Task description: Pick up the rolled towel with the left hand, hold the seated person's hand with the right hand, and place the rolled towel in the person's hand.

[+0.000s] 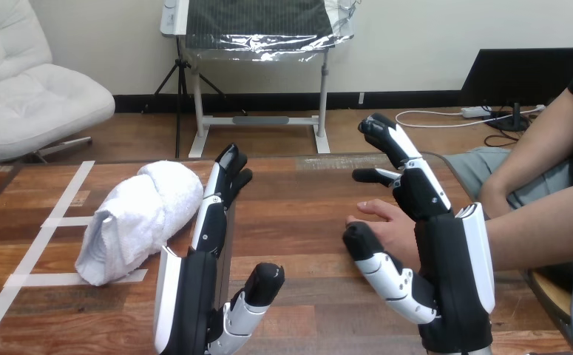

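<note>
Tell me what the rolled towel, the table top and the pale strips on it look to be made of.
The rolled towel: white terry cloth, by its fuzzy, matte nap and soft folds. The table top: wood planks or wood-look laminate, brown grain with slight sheen; the look leaves it open. The pale strips: probably paper tape, thin, flat and matte.
</note>
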